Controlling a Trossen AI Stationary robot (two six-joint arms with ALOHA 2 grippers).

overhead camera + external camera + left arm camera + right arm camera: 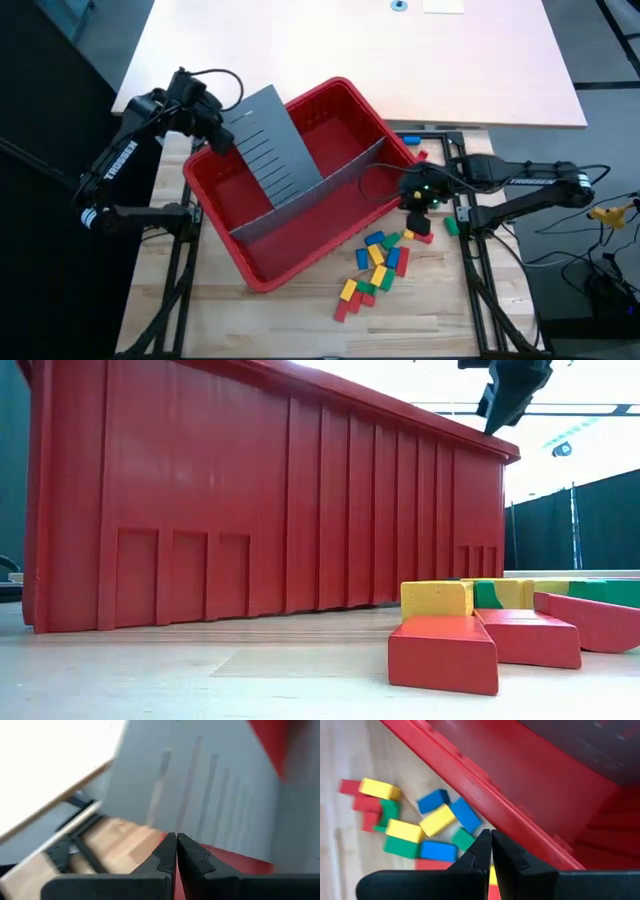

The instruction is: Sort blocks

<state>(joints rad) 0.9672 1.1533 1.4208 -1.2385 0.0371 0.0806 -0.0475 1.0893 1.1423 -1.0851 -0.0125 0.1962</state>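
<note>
A pile of red, green, blue and yellow blocks [375, 265] lies on the wooden table just outside the near-right wall of the big red bin [300, 262]. They also show in the right wrist view as blocks [420, 830] and in the low view as blocks [480, 630]. My right gripper [420, 195] is shut and hangs just above the bin's right corner rim [485, 800], holding nothing. My left gripper [218, 140] is shut at the bin's far-left corner, beside a grey slotted panel [270, 140] that leans up out of the bin. My left gripper [176, 840] has its shut fingertips at the red rim below the grey slotted panel [200, 785]. I cannot tell whether they touch the rim or the panel.
A second grey panel [320, 190] stands inside the bin as a divider. Single blocks lie by the right arm: a red one [422, 155] and a green one [450, 225]. A white tabletop [350, 50] lies beyond the bin. Bare wood [280, 320] lies toward the near edge.
</note>
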